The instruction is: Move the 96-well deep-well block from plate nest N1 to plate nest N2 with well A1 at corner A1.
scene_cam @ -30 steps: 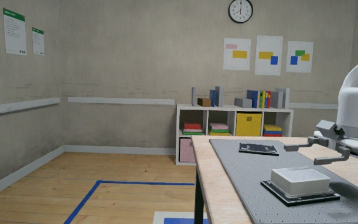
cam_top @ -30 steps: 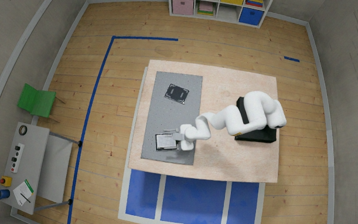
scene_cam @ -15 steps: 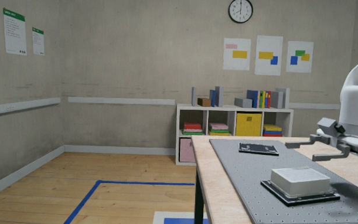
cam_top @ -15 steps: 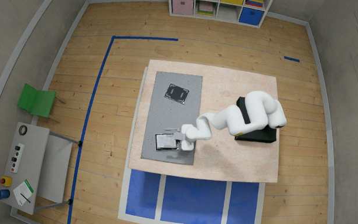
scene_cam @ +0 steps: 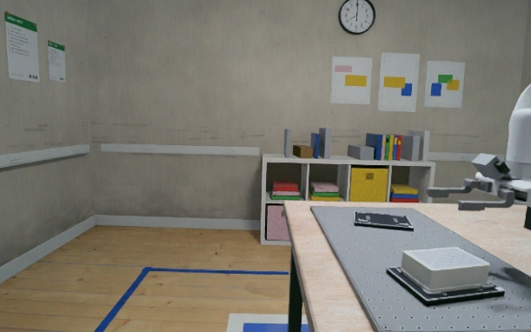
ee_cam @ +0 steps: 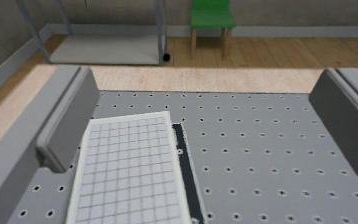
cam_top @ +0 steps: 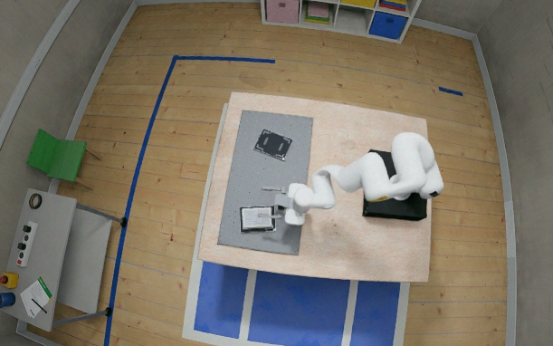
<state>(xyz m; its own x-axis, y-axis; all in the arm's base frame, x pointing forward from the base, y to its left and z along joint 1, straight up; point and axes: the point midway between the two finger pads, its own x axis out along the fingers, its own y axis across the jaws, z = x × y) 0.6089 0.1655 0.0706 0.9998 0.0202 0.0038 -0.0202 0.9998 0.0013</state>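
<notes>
Gripper (cam_top: 262, 202) (scene_cam: 446, 198) (ee_cam: 207, 122) part-open, fingers apart, nothing btwn; touching nothing. Hangs above block (cam_top: 254, 219) (scene_cam: 440, 271) (ee_cam: 130, 172) + bench plate (cam_top: 263, 177) (scene_cam: 353, 256) (ee_cam: 260, 150). Block in N2 (cam_top: 242, 225) (scene_cam: 428, 299) (ee_cam: 189, 180), L of base.

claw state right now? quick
Claw: open, holding nothing, raised clear of the deep-well block, which sits on nest N2.
</notes>
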